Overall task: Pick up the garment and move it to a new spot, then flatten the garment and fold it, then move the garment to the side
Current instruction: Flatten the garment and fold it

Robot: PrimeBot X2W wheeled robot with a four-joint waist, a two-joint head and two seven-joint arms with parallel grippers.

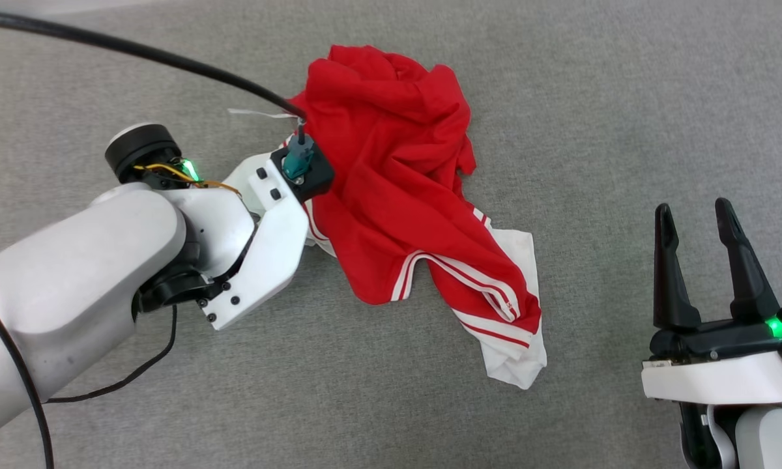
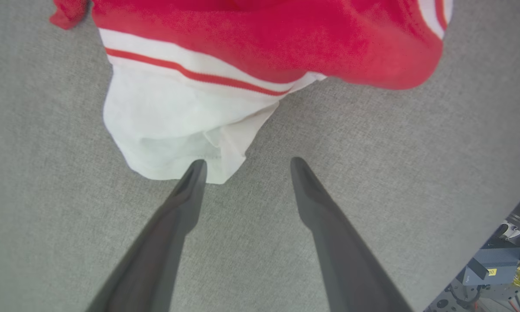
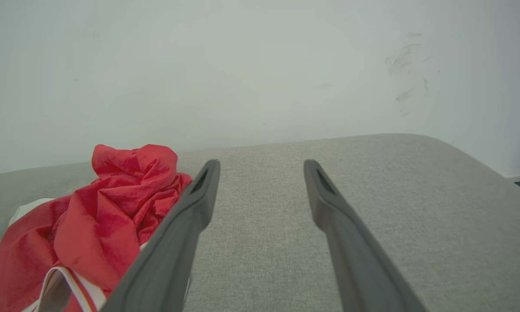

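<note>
Lying on the tabletop: the garment, a crumpled red heap at the centre of the head view, bunched toward 12 o'clock on the grey tabletop.
Left end effector: fingers apart, gripping nothing, at the garment's 8 o'clock edge; one fingertip reaches the hem of a white sleeve.
Right end effector: fingers apart and empty, at 4 o'clock in the head view, well apart from the garment.
Black cable: runs from 10 o'clock to the left wrist.
</note>
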